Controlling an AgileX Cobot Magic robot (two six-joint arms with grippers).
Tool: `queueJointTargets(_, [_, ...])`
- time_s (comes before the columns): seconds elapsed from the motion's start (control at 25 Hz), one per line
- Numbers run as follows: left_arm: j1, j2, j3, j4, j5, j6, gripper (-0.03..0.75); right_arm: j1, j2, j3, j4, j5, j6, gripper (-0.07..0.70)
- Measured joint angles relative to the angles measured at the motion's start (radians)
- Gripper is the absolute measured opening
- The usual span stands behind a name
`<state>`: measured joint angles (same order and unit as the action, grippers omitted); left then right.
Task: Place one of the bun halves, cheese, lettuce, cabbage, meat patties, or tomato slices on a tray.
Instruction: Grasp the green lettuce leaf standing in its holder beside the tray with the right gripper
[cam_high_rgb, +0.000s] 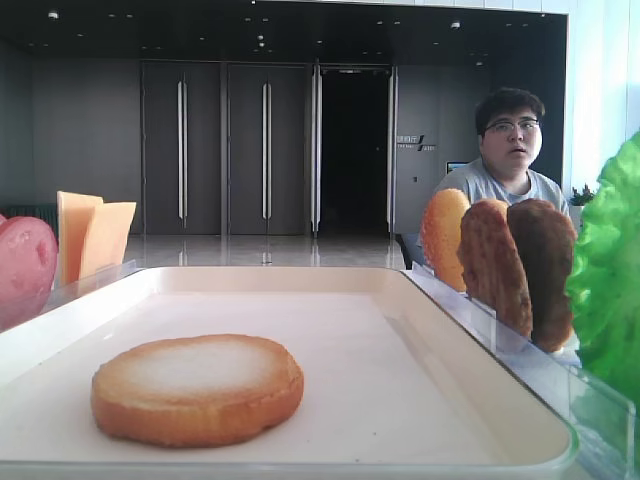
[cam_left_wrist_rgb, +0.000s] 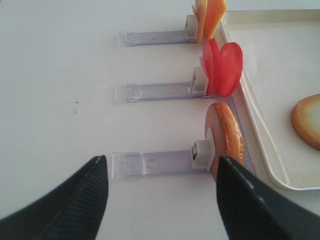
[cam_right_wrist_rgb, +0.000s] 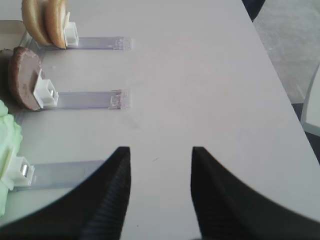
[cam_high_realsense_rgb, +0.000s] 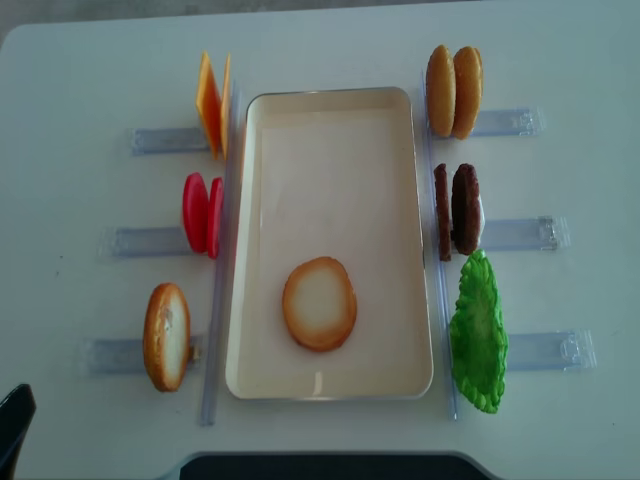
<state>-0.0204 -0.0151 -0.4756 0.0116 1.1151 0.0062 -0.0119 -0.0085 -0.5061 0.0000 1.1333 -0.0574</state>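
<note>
Tabletop (cam_high_realsense_rgb: 330, 40) is plain white under a dim dark-doored room; both pincers gape apart, holding nothing.

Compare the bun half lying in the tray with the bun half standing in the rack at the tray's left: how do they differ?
The bun half in the tray lies flat, pale face up; the bun half in the rack stands on edge. The first rests inside the tray; the second is outside it, on a clear holder. Both are round, golden-brown discs.

We see open tray (cam_high_realsense_rgb: 330, 200) floor beyond the lone bun half (cam_high_realsense_rgb: 319, 303); upright food racks crowd both long sides.
</note>
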Motion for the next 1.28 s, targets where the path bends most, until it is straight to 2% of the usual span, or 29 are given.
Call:
queueJointTargets(0.48, [0.000, 0.000, 0.000, 0.000, 0.000, 0.000, 0.517, 0.000, 0.000, 0.000, 0.000, 0.002, 0.016, 0.279])
queueJointTargets(0.6, [0.000, 0.000, 0.000, 0.000, 0.000, 0.000, 0.517, 0.000, 0.023, -0.019, 0.000, 0.043, 0.044, 0.279])
queueJointTargets(0.72, [0.000, 0.000, 0.000, 0.000, -0.001, 0.000, 0.517, 0.000, 0.149, -0.068, 0.000, 0.084, 0.067, 0.279])
queueJointTargets(0.88, [0.000, 0.000, 0.000, 0.000, -0.001, 0.000, 0.517, 0.000, 0.335, -0.159, 0.000, 0.086, 0.099, 0.279])
queueJointTargets(1.0, [0.000, 0.000, 0.000, 0.000, -0.001, 0.000, 0.517, 0.000, 0.463, -0.205, 0.056, 0.086, 0.116, 0.279])
queueJointTargets(1.12, [0.000, 0.000, 0.000, 0.000, -0.001, 0.000, 0.517, 0.000, 0.577, -0.221, 0.124, 0.086, 0.123, 0.279])
queueJointTargets(1.28, [0.000, 0.000, 0.000, 0.000, -0.001, 0.000, 0.517, 0.000, 0.716, -0.221, 0.147, 0.085, 0.124, 0.279])
